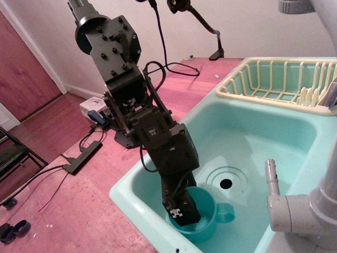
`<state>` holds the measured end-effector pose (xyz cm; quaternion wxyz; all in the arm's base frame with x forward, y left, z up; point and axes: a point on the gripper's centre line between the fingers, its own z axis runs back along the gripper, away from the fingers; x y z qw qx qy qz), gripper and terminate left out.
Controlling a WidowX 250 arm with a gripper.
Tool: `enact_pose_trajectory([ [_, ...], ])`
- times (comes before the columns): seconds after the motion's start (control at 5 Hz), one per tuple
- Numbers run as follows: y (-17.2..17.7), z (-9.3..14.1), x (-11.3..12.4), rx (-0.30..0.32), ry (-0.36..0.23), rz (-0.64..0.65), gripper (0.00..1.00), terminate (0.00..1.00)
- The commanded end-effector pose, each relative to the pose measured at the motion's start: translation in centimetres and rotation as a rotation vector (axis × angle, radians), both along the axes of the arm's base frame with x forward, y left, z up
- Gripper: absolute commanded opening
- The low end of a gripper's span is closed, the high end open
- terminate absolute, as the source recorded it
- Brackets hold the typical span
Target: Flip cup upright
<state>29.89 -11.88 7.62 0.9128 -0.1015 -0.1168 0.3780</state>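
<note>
The cup [202, 219] is a small teal mug, darker than the pale aqua sink basin [253, 142] it stands in, with slightly tapered walls and 1 round loop handle sticking out toward 3 o'clock. It sits upright with its mouth facing up, on the basin floor near the front wall, at about 7 o'clock from the round drain [226, 183]. The black gripper [181, 212] reaches down over the cup's rim at its 9 o'clock side, fingers open at the wall, 1 inside the mouth. A cream dish rack [279, 81] rests on the basin's far edge at 1 o'clock.
</note>
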Motion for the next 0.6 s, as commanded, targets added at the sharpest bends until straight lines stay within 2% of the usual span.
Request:
enact_pose_trajectory([
  [0.0,-0.13,1.70,0.44,-0.017,-0.061,-0.008,1.00,0.00],
  [0.2,-0.13,1.70,0.44,-0.017,-0.061,-0.008,1.00,0.00],
  [0.4,-0.13,1.70,0.44,-0.017,-0.061,-0.008,1.00,1.00],
])
